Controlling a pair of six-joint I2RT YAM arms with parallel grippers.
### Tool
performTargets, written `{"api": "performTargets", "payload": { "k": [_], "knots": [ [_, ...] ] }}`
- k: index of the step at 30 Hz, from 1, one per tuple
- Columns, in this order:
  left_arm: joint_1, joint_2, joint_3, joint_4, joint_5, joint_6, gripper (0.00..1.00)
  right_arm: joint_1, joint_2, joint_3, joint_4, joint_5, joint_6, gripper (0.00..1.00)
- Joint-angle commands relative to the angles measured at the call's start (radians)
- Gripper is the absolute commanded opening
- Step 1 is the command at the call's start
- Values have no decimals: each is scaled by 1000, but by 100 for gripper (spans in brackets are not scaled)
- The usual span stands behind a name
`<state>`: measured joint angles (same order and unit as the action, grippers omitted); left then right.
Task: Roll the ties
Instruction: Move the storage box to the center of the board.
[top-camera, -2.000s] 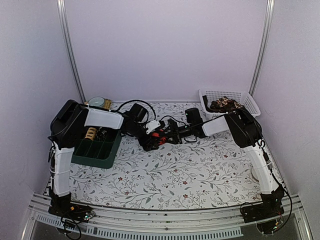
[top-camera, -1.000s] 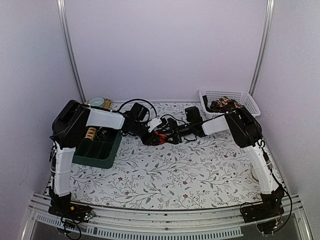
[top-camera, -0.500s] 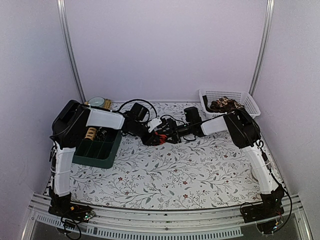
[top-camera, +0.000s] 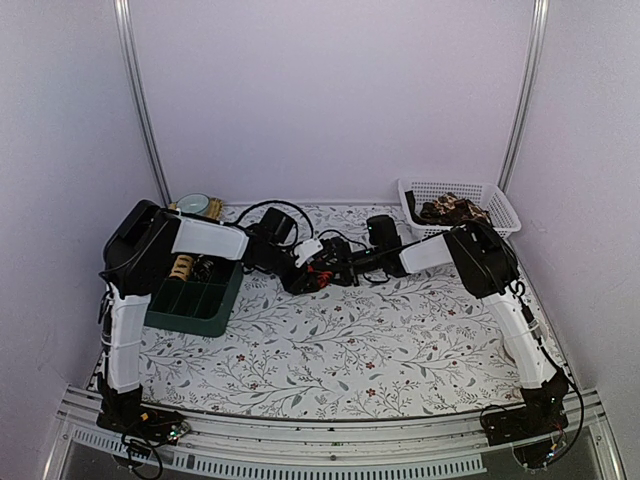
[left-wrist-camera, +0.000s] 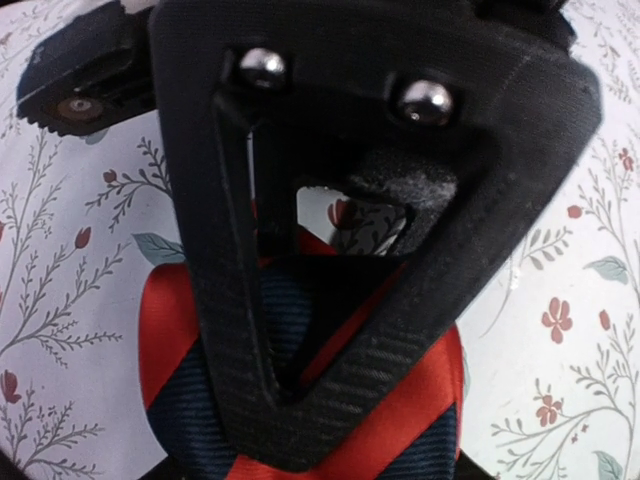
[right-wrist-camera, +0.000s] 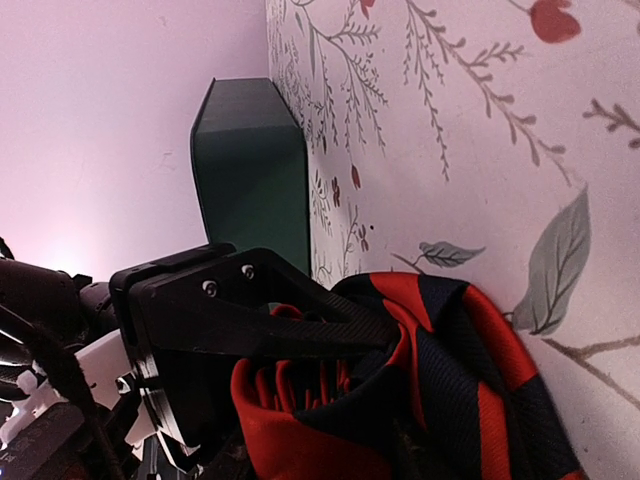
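Floral tablecloth (top-camera: 330, 350), back-centre: we're seeing the dark-striped red tie (right-wrist-camera: 470, 370) sitting coiled just right of the green tray (top-camera: 195, 300). Left gripper (top-camera: 306, 270) is poking one finger (right-wrist-camera: 280, 320) into the coil; we're not managing to tell whether it's clamping or loose. Right gripper (top-camera: 338, 268) is crowding the coil too, grip equally unreadable.
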<state>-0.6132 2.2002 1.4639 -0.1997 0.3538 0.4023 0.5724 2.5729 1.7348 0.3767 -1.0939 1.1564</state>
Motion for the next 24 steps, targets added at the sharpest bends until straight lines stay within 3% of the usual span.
{"api": "performTargets", "payload": {
  "k": [1, 11, 16, 24],
  "knots": [
    [-29, -30, -36, -18, 65, 0, 57, 51, 93, -44, 9, 35, 21, 31],
    [-19, -219, -139, 13, 106, -241, 99, 49, 74, -69, -21, 91, -9, 31],
    [-13, -337, -173, 12, 81, -387, 100, 47, 64, -99, 71, 79, 27, 31],
    [56, -472, -194, -150, -263, -568, 100, 21, 24, -181, 240, 67, 114, 31]
  ]
}}
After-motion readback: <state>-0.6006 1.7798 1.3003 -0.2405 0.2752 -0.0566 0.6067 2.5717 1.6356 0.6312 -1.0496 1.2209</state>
